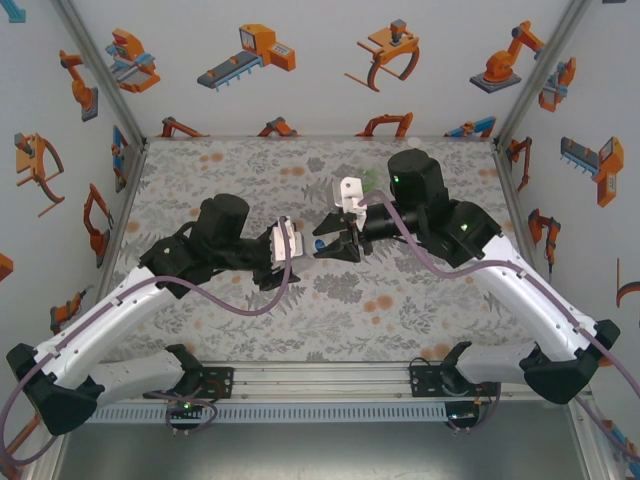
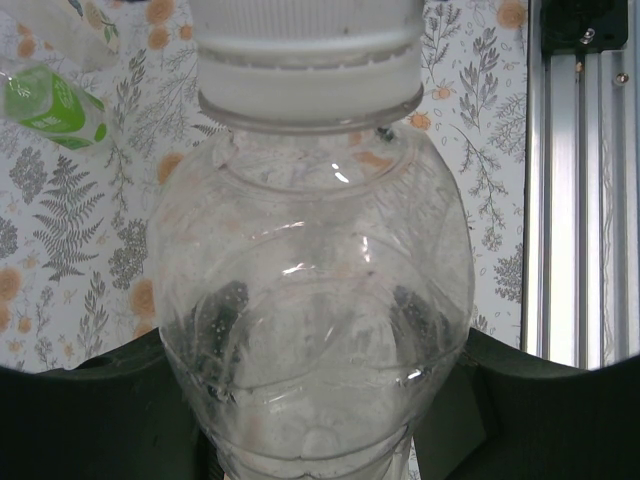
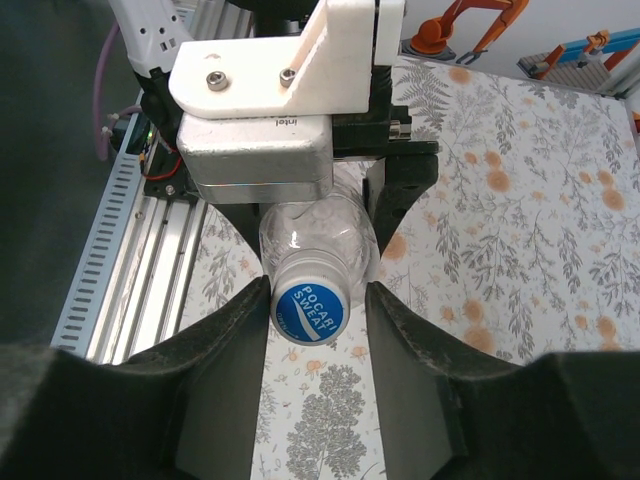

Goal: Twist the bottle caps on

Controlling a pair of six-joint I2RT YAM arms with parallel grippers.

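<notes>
**Item 1: clear bottle** (image 2: 310,300), my ref. landmark. I see it mid-table between the two arms, neck pointing away from the left arm twd the right one. Body see-through, floral cloth visible thru it.

**Item 2: cap** (image 3: 311,308). On the clear bottle's neck. Blue top w/ white lettering, side wall looks white in my left wrist view. I can't tell how far it is threaded down.

**Item 3: left gripper** (image 2: 318,430). At the clear bottle's body, below the shoulder. Fingers (image 2: 90,410) clamped on the body from both sides, pinching it.

**Item 4: right gripper** (image 3: 318,302). At the clear bottle's cap end, facing the cap head-on. Fingers (image 3: 225,380) spread, one each side of the cap. One looks to touch the cap edge, and a thin strip of cloth shows betw. the cap and the other, so I call it not pinched.

**Item 5: green bottle** (image 2: 55,108). Lies tilted on the cloth, apart from the clear bottle, off to the side of its cap end.

**Item 6: table cloth** (image 2: 80,230). Grey fern/orange flower print, under the clear bottle.

**Item 7: alu rail** (image 2: 580,200). Runs along the cloth's edge, on the opp. side of the clear bottle from the green bottle.
</notes>
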